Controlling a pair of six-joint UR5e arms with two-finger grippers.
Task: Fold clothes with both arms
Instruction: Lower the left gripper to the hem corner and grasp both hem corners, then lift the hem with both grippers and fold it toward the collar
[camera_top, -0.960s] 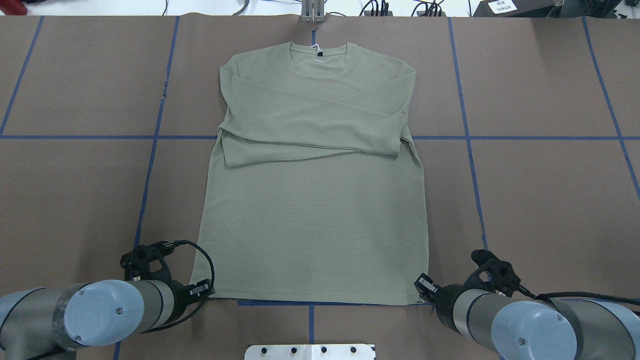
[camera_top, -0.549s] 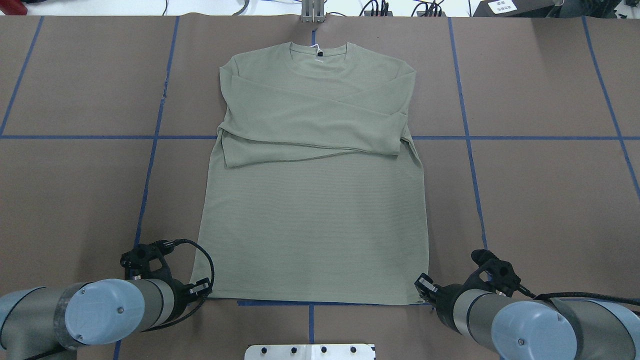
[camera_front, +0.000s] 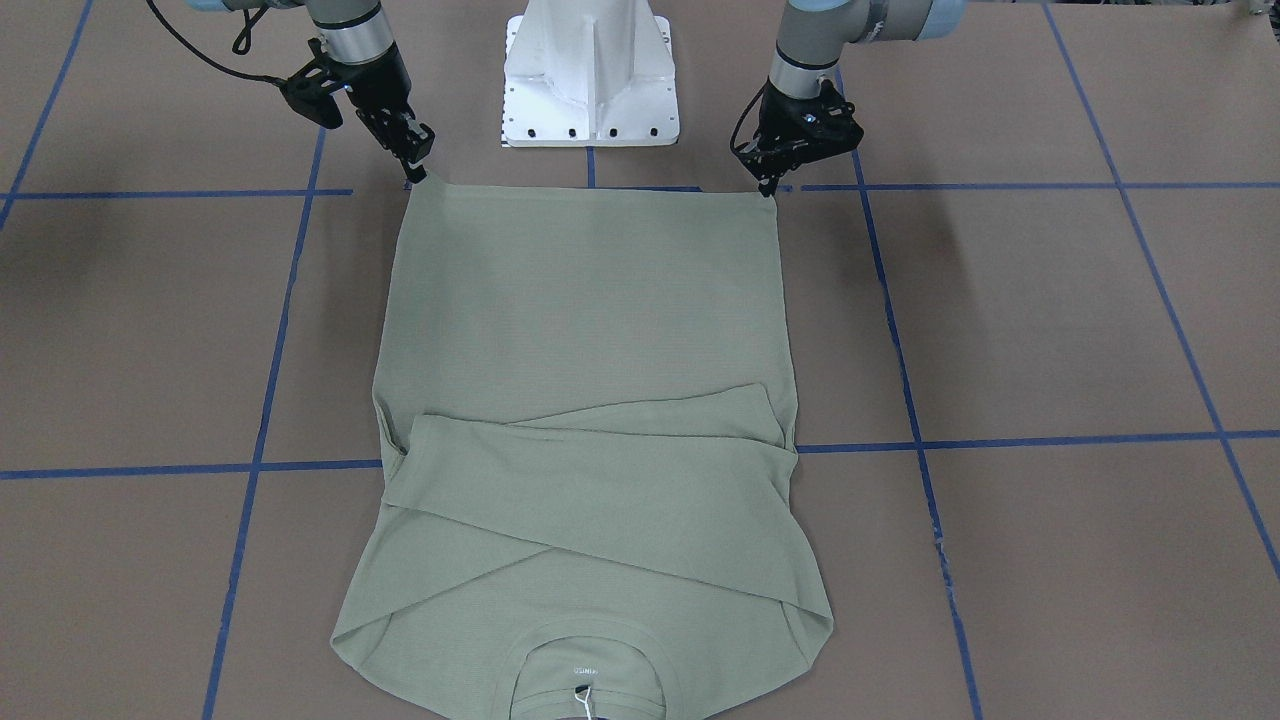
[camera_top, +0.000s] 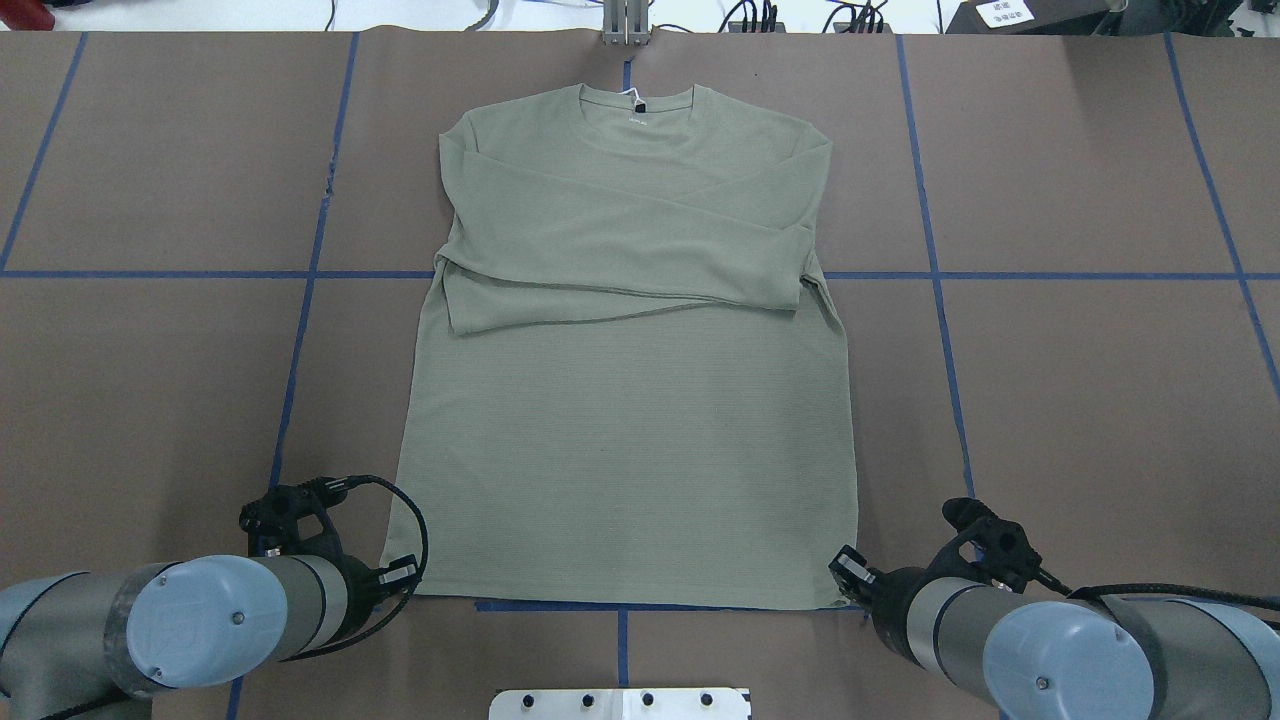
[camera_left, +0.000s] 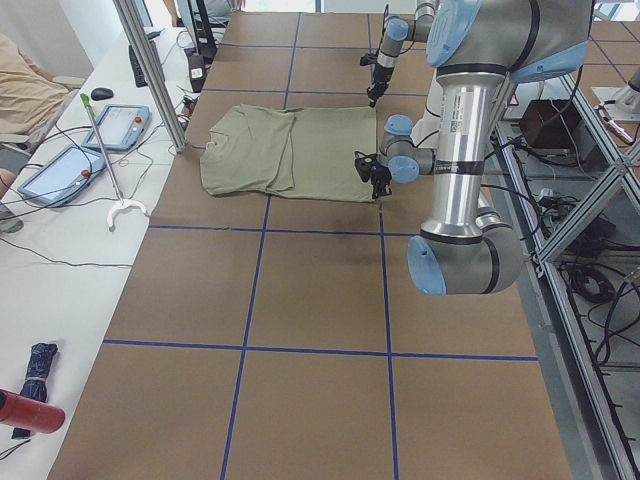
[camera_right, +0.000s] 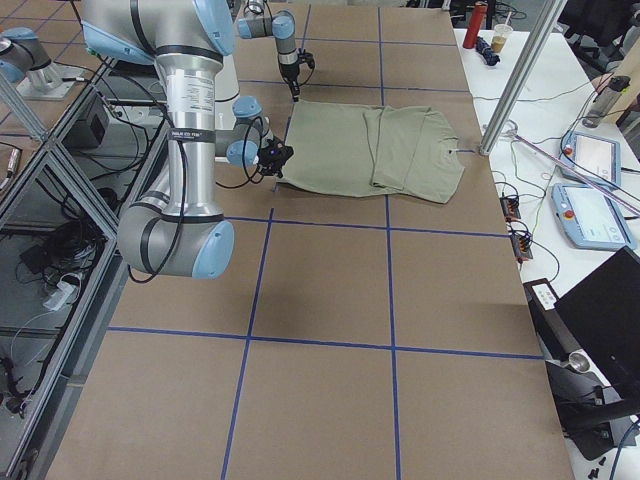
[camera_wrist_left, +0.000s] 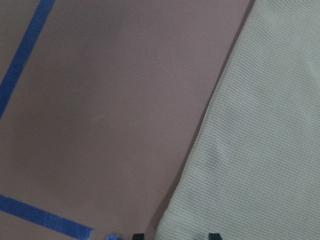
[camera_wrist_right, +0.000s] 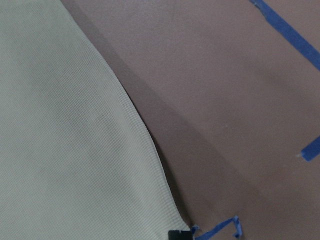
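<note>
Sage-green shirt (camera_top: 620, 440): lay flat on the brown desk (camera_top: 1100, 400), with its collar (camera_top: 637, 98) on the far side and its hem along the near side. Both sleeves (camera_top: 620, 250) were already crossed over the chest.
Step in hand: as I judged it, taking the two near hem corners so the lower half could be carried toward the collar.
Doing it well: each corner should sit well inside the gripper, front and back layers together, before it closes. The two arms should then lift to the same height and move toward the far side in step. The hem should be just taut between them, since a ribbed knit would likely stretch and skew if pulled apart.
Left gripper (camera_front: 770, 178): was down at the near left hem corner. Its wrist view showed the fingertips (camera_wrist_left: 214, 235) with the corner of the knit between them, and it had just closed on the cloth.
Right gripper (camera_front: 413, 170): had its tip at the near right hem corner. Only one fingertip (camera_wrist_right: 177, 234) showed, at the frame's edge beside the cloth. It was shut on the corner.
Risk: pinching only the top layer would probably leave the back panel behind on the desk.
</note>
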